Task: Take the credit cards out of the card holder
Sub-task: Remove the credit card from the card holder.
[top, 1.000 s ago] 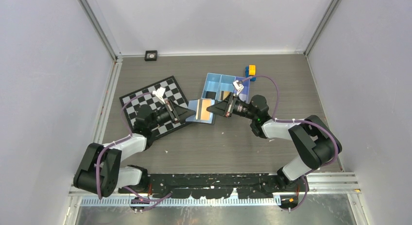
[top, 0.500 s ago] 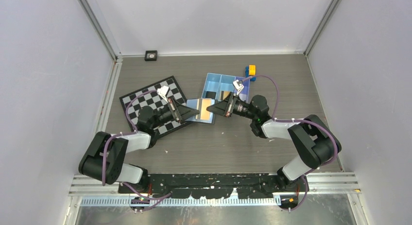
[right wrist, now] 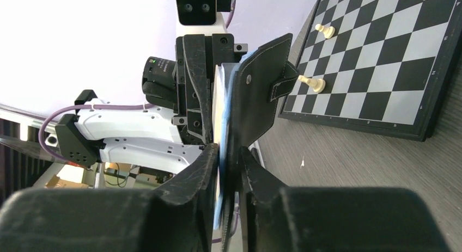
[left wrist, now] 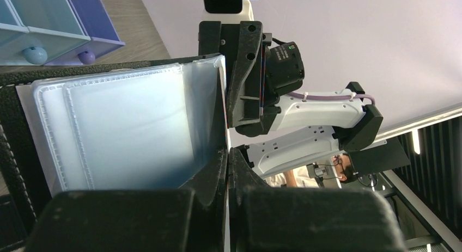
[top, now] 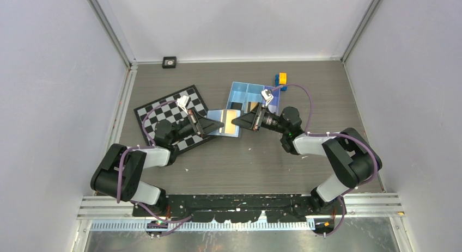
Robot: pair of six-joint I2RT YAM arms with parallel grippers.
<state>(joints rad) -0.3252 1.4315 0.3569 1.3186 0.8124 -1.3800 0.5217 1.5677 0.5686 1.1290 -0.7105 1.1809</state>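
Observation:
The card holder (top: 224, 123) is held open above the table between both grippers. Its pale bluish inner faces (left wrist: 120, 137) fill the left wrist view. A gold-orange credit card (top: 230, 121) shows on its open face in the top view. My left gripper (top: 219, 123) is shut on the holder's left edge, and a thin pale edge runs between its jaws (left wrist: 228, 160). My right gripper (top: 242, 121) is shut on the holder's right side, clamping the black cover (right wrist: 260, 102) and a blue-white inner layer (right wrist: 228, 154). I cannot make out the silvery-grey card.
A light-blue compartment tray (top: 239, 92) stands just behind the holder, with a shiny flat piece (top: 251, 106) inside. Yellow-and-blue blocks (top: 281, 79) sit at its far right. A chessboard (top: 163, 113) with pawns (right wrist: 315, 84) lies to the left. A small black square (top: 169, 61) sits by the back wall.
My left gripper has moved only slightly and closed on the holder's left edge. The right gripper has kept its hold and hardly moved.

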